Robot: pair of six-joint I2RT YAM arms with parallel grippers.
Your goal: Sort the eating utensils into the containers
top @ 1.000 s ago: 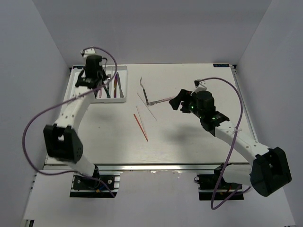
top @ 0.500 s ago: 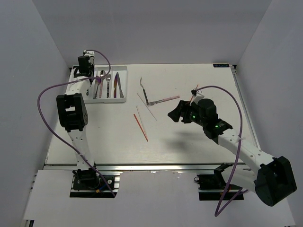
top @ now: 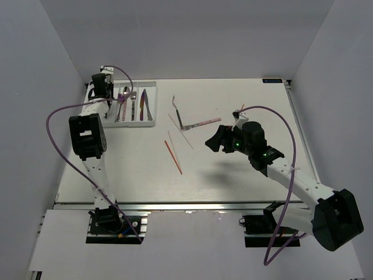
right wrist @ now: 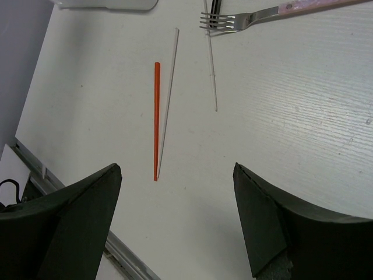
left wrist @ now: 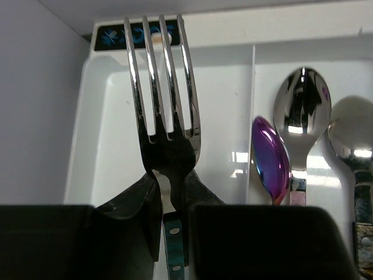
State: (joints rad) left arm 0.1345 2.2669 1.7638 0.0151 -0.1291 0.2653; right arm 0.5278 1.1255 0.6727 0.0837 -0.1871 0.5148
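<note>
Fork (left wrist: 162,116) was noted clamped by its handle between the nearly closed fingers of the left gripper (left wrist: 175,213), tines pointed toward the far wall of the white tray (left wrist: 111,151). Its long axis was judged parallel to the slots, over the leftmost slot, where no other piece was seen. Spoons (left wrist: 302,102) were noted in the next slot to the right. Whether the fork touched the tray floor could not be told. Left arm was stretched far along the table's left side, wrist at the tray's far left corner. Lowering and release were judged the next need.

Right gripper (top: 214,142) was held wide apart and empty above the table. Red chopstick (right wrist: 156,122) and pale chopstick (right wrist: 168,105) were seen side by side just ahead of it, well apart from the tray.
</note>
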